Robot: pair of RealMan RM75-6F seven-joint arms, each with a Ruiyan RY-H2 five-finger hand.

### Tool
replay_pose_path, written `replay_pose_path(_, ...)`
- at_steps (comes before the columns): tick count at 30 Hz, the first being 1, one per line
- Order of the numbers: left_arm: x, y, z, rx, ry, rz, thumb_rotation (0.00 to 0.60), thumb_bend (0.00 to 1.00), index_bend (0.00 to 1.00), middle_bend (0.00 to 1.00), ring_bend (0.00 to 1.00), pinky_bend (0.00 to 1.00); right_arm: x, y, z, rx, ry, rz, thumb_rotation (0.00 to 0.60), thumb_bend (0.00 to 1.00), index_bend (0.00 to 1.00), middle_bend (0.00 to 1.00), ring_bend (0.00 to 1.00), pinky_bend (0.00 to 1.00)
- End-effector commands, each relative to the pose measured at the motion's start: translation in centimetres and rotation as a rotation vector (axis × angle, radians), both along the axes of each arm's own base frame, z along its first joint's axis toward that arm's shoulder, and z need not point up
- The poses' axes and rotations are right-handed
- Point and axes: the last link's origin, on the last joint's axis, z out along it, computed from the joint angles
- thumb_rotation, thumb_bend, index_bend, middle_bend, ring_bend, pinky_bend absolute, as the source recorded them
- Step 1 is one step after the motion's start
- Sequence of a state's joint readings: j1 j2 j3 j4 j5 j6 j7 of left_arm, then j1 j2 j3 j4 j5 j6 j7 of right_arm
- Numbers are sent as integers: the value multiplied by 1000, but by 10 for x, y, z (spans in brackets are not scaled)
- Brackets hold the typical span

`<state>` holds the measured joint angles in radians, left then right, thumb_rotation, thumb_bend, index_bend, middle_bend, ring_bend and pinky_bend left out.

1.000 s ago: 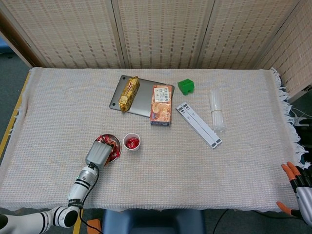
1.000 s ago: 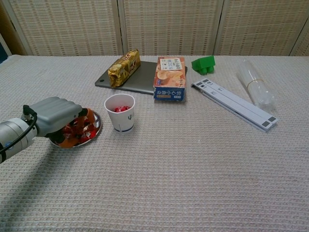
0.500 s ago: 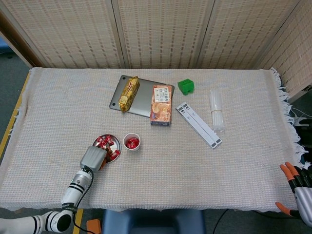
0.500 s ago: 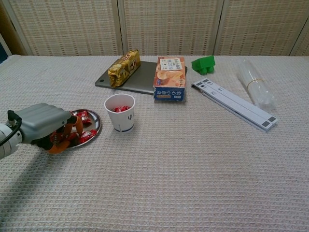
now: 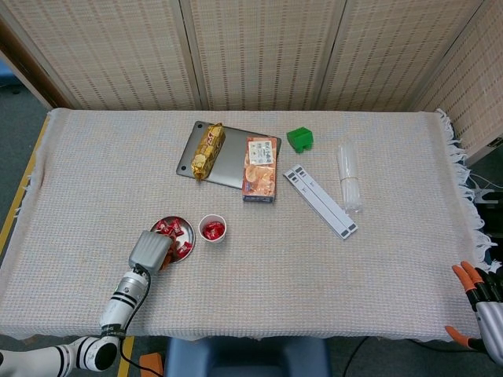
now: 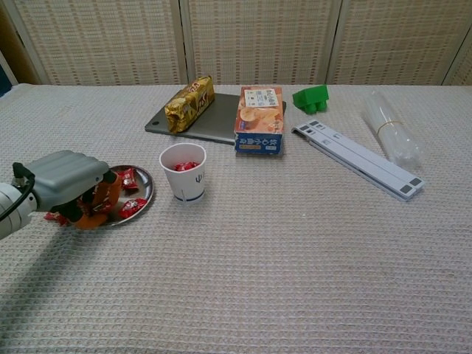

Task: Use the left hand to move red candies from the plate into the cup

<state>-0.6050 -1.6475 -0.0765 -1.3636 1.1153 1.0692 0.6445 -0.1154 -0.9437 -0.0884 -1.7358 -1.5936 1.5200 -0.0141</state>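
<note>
Left hand: the left hand [image 6: 65, 177] is seen low over the near-left edge of the plate [image 6: 144, 193], back of the hand up; fingers [image 6: 94, 198] are curled downward among the wrappers; whether a candy is actually pinched cannot be told, since the palm side is hidden in both views.
Right hand: the right hand [image 5: 481, 302] is seen only at the far right table edge, well apart from the work; its fingers are spread, and it is open.
Candies: red candies [image 6: 127, 179] are spread on the plate, several just beside and under the fingers; one [image 6: 51, 217] seems to lie on the cloth just off the plate's left rim, though this is partly hidden; more red candies [image 6: 186, 166] are already in the cup [image 6: 184, 174].
Cup: it stands upright just to the right of the plate, near but not touching it, as judged from the head view.
Key relation: from the left hand, the cup lies to the right and slightly farther from the robot, across the plate; the left hand is by far the nearer one; the coming carry is judged to be a short lift and a sideways pass over the plate to the cup's mouth.
Risk: the cup is light and may be tipped if the fingers are brought in too low.
Table: a woven cloth [image 5: 314, 267] covers it.
</note>
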Motion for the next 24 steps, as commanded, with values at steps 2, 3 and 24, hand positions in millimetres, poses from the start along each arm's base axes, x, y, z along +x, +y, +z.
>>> replay_pose_path(2, 2, 1, 1, 7, -12, -3, 600, 382, 545, 591, 539, 1000, 0, 0, 0, 0, 0, 0, 600, 44, 0, 0, 0, 0)
replay_pose_path(3, 2, 1, 1, 11, -15, -7, 600, 383, 553, 599, 544, 1000, 0, 0, 0, -1, 0, 0, 600, 44, 0, 0, 0, 0)
replay_pose_path(24, 66, 14, 46, 107, -210, -115, 600, 422, 587, 647, 585, 1000, -1, -1, 2, -6, -8, -1, 600, 44, 0, 0, 0, 0)
